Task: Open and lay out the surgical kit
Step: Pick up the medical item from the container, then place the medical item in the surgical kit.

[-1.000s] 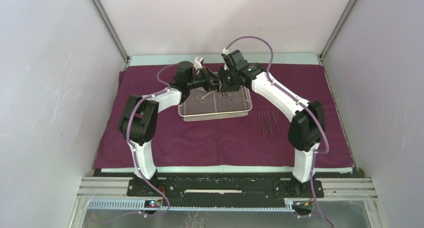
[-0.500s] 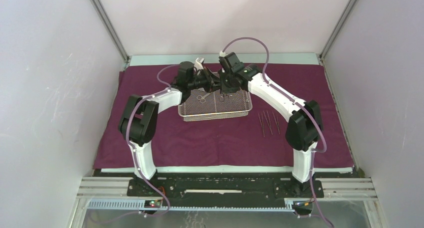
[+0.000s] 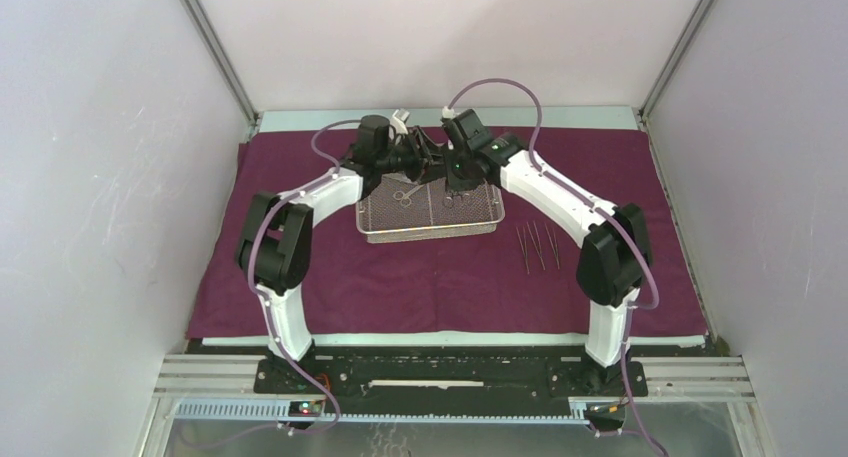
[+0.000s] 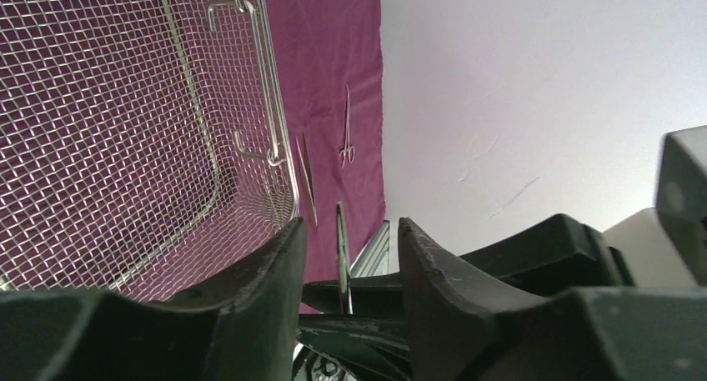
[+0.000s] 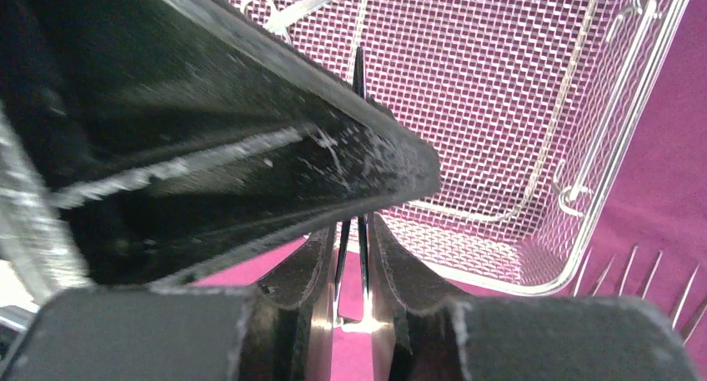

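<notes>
Right claw [image 5: 352, 235] is pinched on a thin two-shank steel instrument [image 5: 343, 260]; can't tell if it's scissors or forceps. Left claw [image 4: 348, 231] is spread, its fingers [image 4: 279, 256] either side of the same instrument with a gap on both sides. I read this as a handover, with the right side carrying it. Both claws hang just above the far part of the shallow rectangular silver wire-mesh tray [image 3: 430, 234], which sits on the large maroon-purple cloth wrap [image 3: 330, 277] spread flat under everything.

How I'd run it:
- A left claw finger crosses directly in front of the right claw's tips. Back the left out along its own finger line first, with no sideways sweep, or it knocks the instrument.
- Hold the right squeeze constant. Thin steel between flat pads pivots easily, so no fast wrist rolls.
- Lift clear of the tray rim and its wire handles before travelling.
- Target: the cloth to the near right of the right claw, beside the row of three thin steel pieces [image 3: 537, 245] (tweezers). Lay it parallel with a small gap, no overlap.
- Lower until the steel touches the cloth, then spread.
- Small steel scissors [image 3: 403, 197] lie in the tray below the left claw; likely the next pick.
</notes>
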Controlling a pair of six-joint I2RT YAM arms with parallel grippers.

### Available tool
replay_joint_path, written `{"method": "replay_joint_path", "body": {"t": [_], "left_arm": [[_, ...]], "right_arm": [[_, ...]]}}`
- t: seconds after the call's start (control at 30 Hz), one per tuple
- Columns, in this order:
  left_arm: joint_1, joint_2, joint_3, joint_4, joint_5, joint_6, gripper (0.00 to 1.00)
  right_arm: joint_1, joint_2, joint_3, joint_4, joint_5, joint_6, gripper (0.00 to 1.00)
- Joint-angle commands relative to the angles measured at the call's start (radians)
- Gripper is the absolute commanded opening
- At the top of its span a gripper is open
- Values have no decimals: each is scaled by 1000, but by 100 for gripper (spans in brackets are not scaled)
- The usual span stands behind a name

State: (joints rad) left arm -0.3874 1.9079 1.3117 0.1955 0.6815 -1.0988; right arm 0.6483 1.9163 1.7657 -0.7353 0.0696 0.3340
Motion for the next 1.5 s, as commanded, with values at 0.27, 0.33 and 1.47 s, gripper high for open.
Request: {"method": "replay_joint_path", "body": {"t": [0.27, 0.33, 1.47], "left_arm": [[-7, -124, 106, -226, -92, 152, 69], [-7, -157, 97, -275, -114, 182, 73], [-72, -728, -387, -499, -27, 389, 76]], "right_arm": [[-66, -253, -193, 72, -11, -32, 8], [-91, -299, -243, 71, -11, -36, 7], [-817, -310, -745, 326, 91, -332, 7]]}}
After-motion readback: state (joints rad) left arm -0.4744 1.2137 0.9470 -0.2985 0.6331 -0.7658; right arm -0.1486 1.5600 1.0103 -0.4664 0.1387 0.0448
